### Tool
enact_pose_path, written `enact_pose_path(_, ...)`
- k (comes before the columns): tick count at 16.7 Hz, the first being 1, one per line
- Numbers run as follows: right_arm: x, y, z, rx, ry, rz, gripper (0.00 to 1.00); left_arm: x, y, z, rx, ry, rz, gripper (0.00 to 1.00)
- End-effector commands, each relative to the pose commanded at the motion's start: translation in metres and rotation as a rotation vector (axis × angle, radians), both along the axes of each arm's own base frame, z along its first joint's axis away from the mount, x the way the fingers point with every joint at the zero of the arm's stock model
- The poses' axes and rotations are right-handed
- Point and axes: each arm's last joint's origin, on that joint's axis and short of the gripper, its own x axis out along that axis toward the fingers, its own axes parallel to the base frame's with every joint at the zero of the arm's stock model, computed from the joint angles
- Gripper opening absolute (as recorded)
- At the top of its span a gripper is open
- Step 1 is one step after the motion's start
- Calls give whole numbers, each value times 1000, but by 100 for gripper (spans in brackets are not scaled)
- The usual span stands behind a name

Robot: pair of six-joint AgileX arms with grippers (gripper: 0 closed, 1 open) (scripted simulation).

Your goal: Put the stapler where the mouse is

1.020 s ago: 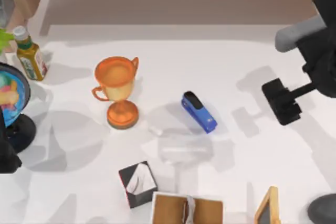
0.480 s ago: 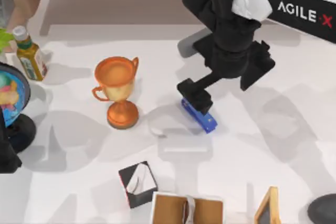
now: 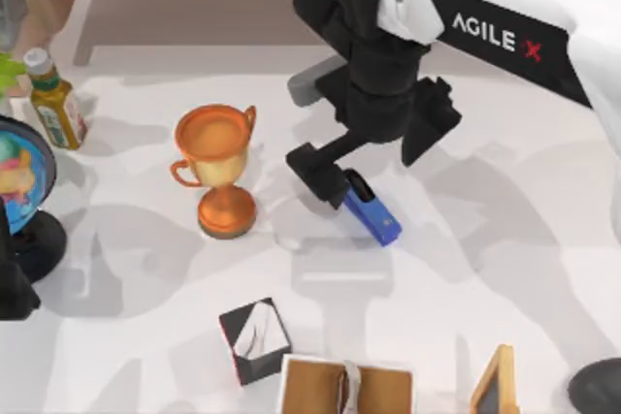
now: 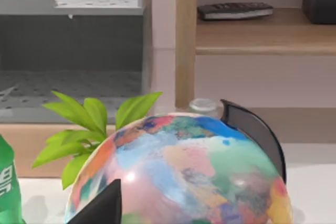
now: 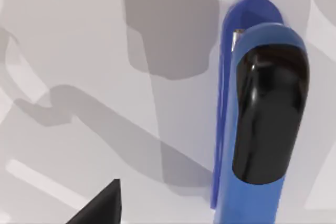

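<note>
One stapler lies just beside right end effector; finger spread unclear.

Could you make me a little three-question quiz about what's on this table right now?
1. True or false: the right hand is over the black end of the stapler.
2. Which thing stands nearest the trophy cup? A) the bottle B) the stapler C) the globe
3. Fill in: the left wrist view looks at a colourful ____ with green leaves behind it.

Key: 1 true; 2 B; 3 globe.
</note>
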Motion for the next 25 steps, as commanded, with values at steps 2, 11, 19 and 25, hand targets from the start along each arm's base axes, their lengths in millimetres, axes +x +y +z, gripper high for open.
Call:
enact_pose_path(2,0,0,0,0,0,0,100,0,0,0,0,0,0,100)
enact_pose_path(11,0,0,-49,1,-1,0,100,0,0,0,0,0,0,100)
enact_pose_path(19,0,0,-50,0,0,0,70,0,0,0,0,0,0,100)
enact_pose_path(25,0,0,-50,0,0,0,25,0,0,0,0,0,0,100)
